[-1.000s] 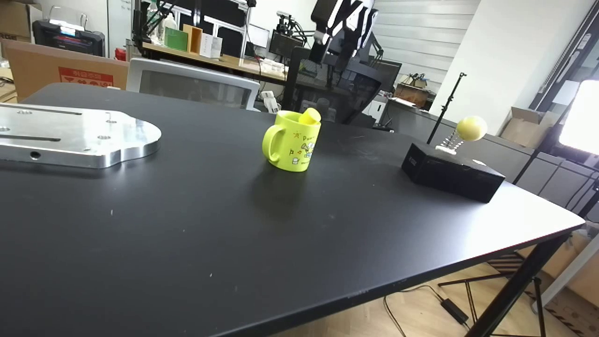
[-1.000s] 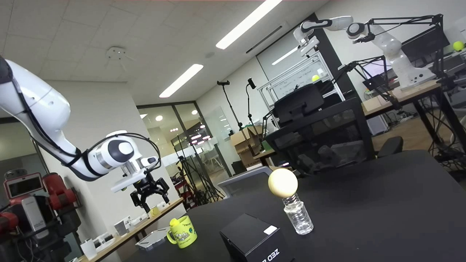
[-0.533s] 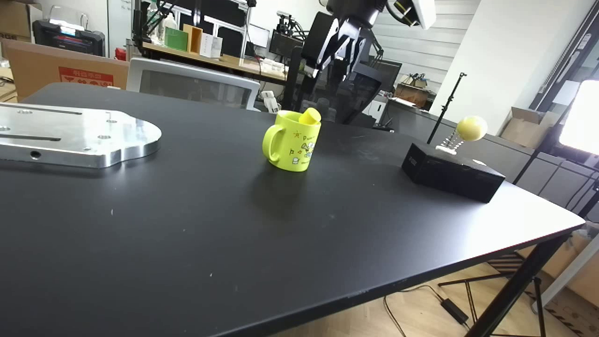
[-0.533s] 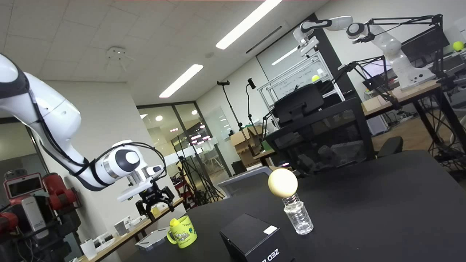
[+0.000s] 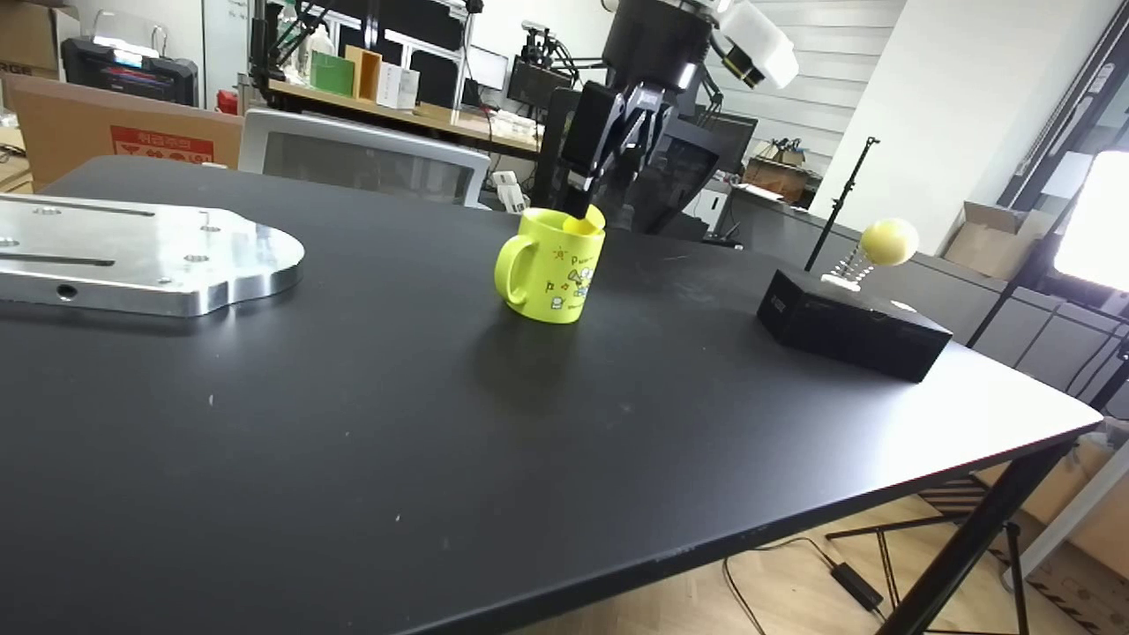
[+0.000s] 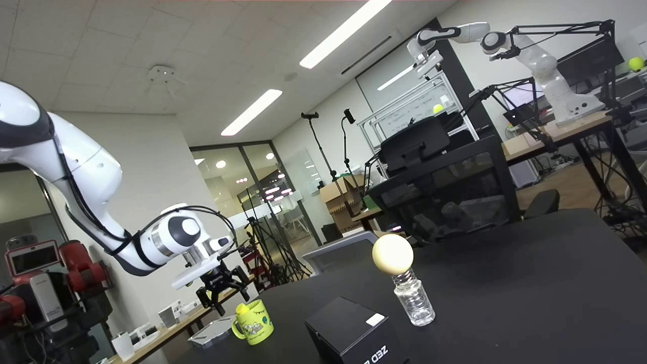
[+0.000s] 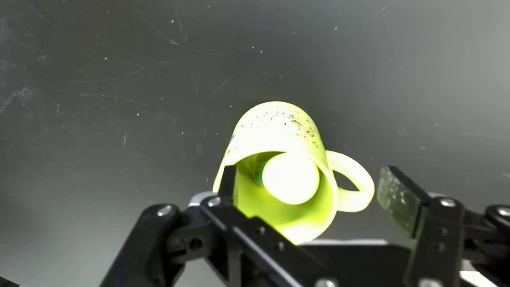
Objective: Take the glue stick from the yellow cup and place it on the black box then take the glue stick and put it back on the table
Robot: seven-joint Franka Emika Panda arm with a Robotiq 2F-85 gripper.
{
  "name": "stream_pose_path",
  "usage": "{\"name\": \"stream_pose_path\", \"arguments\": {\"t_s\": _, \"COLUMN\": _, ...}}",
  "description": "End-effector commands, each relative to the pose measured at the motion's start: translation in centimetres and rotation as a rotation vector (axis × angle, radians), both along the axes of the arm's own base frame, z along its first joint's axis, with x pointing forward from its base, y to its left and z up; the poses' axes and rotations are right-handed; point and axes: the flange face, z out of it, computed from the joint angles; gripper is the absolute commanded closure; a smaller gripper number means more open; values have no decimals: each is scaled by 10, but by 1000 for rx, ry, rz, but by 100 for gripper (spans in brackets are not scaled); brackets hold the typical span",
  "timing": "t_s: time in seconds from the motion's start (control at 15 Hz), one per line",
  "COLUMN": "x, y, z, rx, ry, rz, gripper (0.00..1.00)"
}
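The yellow-green cup (image 5: 556,278) stands upright on the black table (image 5: 423,441); it also shows in an exterior view (image 6: 257,326) and the wrist view (image 7: 279,127). The glue stick (image 5: 584,227) leans inside the cup with its yellow end above the rim, also in an exterior view (image 6: 242,308) and the wrist view (image 7: 291,178); its lower part is hidden. My gripper (image 5: 601,201) is open and empty just above the cup, fingers pointing down. In the wrist view its jaws (image 7: 310,175) span the cup mouth and handle. The black box (image 5: 851,326) sits near the table's edge, also in an exterior view (image 6: 349,328).
A thick silver metal plate (image 5: 132,256) lies on the table on the cup's handle side. A pale yellow ball (image 6: 393,254) rests on a clear ribbed bottle (image 6: 414,301) beside the box. A grey chair (image 5: 362,159) stands against the table's far edge.
My gripper has come down towards the cup, and a finger now partly covers the glue stick's end in an exterior view. The fingers stay open. Cup, glue stick and box have not moved.
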Motion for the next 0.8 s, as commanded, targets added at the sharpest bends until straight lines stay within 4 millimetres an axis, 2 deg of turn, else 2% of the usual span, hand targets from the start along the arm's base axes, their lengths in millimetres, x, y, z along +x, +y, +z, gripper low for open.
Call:
{"name": "stream_pose_path", "arguments": {"t_s": 0.0, "x": 7, "y": 4, "z": -8, "rx": -9, "ry": -35, "rz": -13, "gripper": 40}}
{"name": "stream_pose_path", "arguments": {"t_s": 0.27, "x": 10, "y": 1, "z": -11, "rx": -7, "ry": -53, "rz": -16, "gripper": 69}}
{"name": "stream_pose_path", "arguments": {"t_s": 0.47, "x": 12, "y": -5, "z": -4, "rx": -3, "ry": -74, "rz": -23, "gripper": 89}}
{"name": "stream_pose_path", "arguments": {"t_s": 0.6, "x": 14, "y": -12, "z": 3, "rx": -7, "ry": -72, "rz": -42, "gripper": 91}}
{"name": "stream_pose_path", "arguments": {"t_s": 0.73, "x": 17, "y": -22, "z": 21, "rx": -17, "ry": -42, "rz": -71, "gripper": 91}}
